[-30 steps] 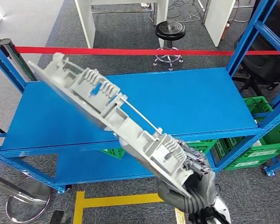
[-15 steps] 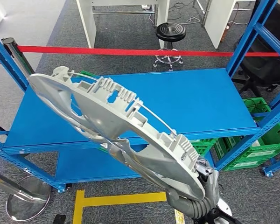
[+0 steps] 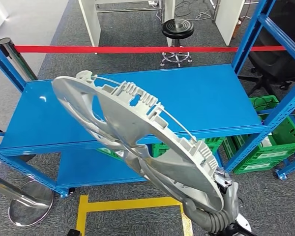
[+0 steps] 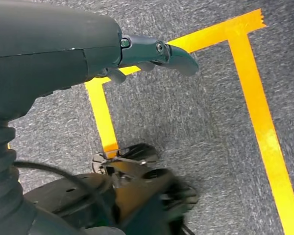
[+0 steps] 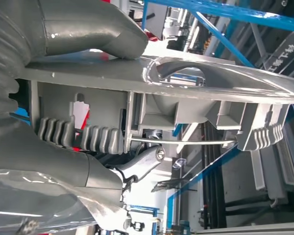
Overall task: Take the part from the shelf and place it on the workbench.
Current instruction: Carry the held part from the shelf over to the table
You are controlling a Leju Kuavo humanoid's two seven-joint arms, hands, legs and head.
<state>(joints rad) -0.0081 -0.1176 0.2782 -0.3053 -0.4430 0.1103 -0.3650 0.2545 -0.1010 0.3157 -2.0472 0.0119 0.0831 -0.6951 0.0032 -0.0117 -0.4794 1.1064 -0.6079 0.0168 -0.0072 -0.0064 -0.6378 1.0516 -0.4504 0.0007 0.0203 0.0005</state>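
**Grey part held up in front of the blue shelf**

The blue shelf (image 3: pixel 198 98) runs across the room, its ends cut off at both sides. Green crates (image 3: pixel 266 147) sit low at the right, partly hidden behind the frame. In front of the shelf, raised and tilted, is the long grey part (image 3: pixel 138 132), reaching from far left down to near right. The right hand (image 3: pixel 216 211) holds its near end; the part covers most of that hand, but in the right wrist view the fingers (image 5: pixel 90 27) wrap over its edge. The left hand (image 4: pixel 64 49) hangs over yellow floor tape (image 4: pixel 263 132), fingers straight, holding nothing.
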